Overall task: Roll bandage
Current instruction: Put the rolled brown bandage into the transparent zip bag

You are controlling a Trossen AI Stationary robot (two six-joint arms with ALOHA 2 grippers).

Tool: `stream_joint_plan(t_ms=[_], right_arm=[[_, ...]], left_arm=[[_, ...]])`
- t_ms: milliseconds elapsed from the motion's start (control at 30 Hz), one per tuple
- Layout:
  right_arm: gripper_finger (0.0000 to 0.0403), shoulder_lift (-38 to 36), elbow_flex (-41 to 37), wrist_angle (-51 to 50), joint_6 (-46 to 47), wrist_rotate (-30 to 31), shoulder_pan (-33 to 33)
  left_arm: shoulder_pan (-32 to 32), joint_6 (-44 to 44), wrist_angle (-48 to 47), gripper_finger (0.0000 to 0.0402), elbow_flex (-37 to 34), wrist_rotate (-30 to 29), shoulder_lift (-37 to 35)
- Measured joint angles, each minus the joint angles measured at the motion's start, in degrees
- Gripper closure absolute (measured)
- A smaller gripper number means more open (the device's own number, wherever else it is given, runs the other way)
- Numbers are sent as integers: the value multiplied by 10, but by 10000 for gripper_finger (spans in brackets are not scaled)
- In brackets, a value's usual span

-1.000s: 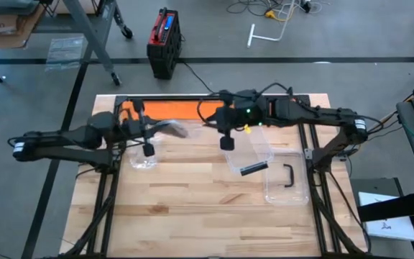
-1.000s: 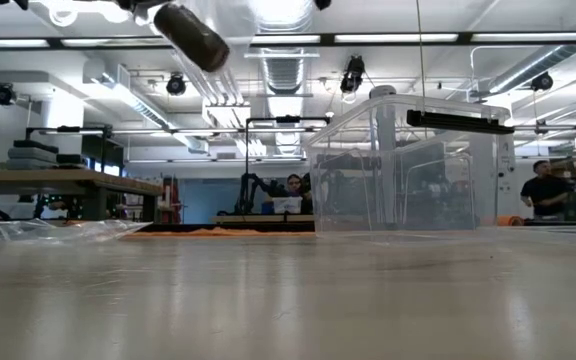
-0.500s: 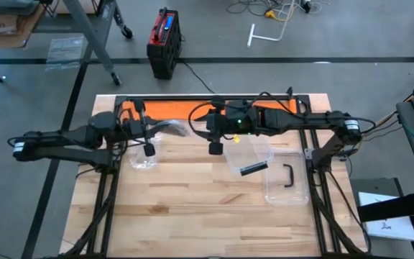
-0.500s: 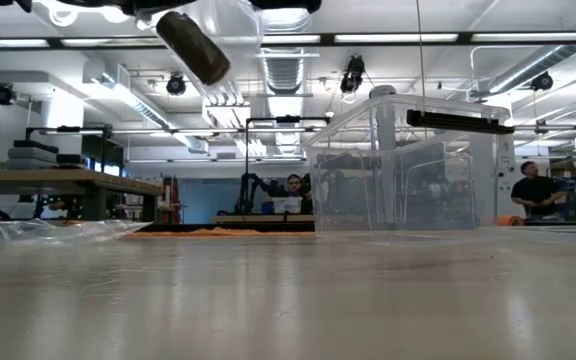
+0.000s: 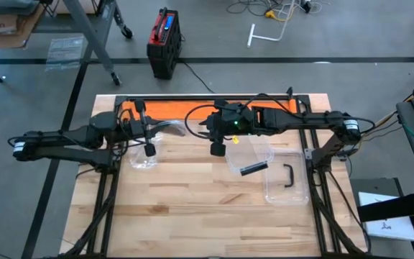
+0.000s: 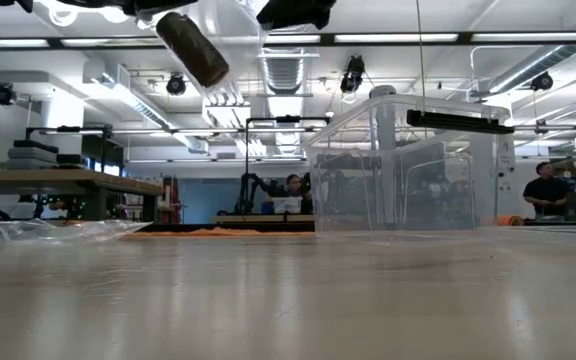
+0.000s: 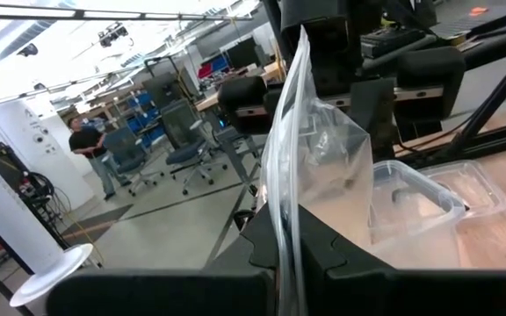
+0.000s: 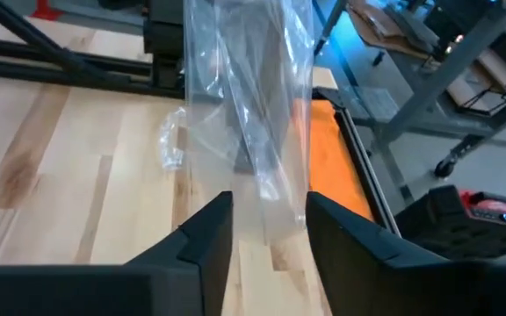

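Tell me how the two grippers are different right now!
The left gripper is shut, pinching a clear plastic bag. The right gripper has its fingers apart and holds nothing; the bag hangs just ahead of it. Both hover above the wooden table, facing each other.

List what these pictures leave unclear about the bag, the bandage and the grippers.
- Bandage: none clearly visible in any view.
- Plastic bag: contents unclear; its film is see-through and creased in both wrist views.
- Left gripper: shut on the bag, tips visible in the left wrist view.
- Right gripper: open; whether it touches the bag is unclear.
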Motion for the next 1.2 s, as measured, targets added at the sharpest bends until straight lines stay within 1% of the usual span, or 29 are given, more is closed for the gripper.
stream_joint_plan(t_ms=[133,333,400,500,600,767,833,900,967,1000,1067,1200], right_arm=[[311,0,0,10,-8,-1,-2],[391,8,-2,-4,-8,1,-8],[397,5,-2,-7,-3,11,-8],[401,-9,-2,-37,16,61,-6],[401,-22,0,-58,40,76,-6],[402,-18,0,-58,53,62,-5],[398,-17,0,-50,50,36,-5],[390,-17,-1,-37,41,-5,-5],[378,-18,5,-35,39,-38,-4],[369,-19,9,-32,35,-45,-4],[349,-23,14,-17,24,-46,-2],[305,-22,16,63,16,-46,-2]], left_arm=[[0,0,5,401,0,0,1],[0,-11,11,401,0,0,-1],[0,-16,11,401,0,-1,-6],[0,-23,9,401,0,-1,-20],[0,-25,-5,401,-1,-1,-35],[0,-27,-6,401,-1,-1,-46],[0,-27,-4,401,-1,-1,-45],[0,-27,0,401,0,-1,-41],[0,-27,-1,401,0,-1,-35],[0,-27,-3,401,0,-1,-31],[0,-26,-4,401,0,-1,-25],[0,-26,11,401,0,-1,-9]])
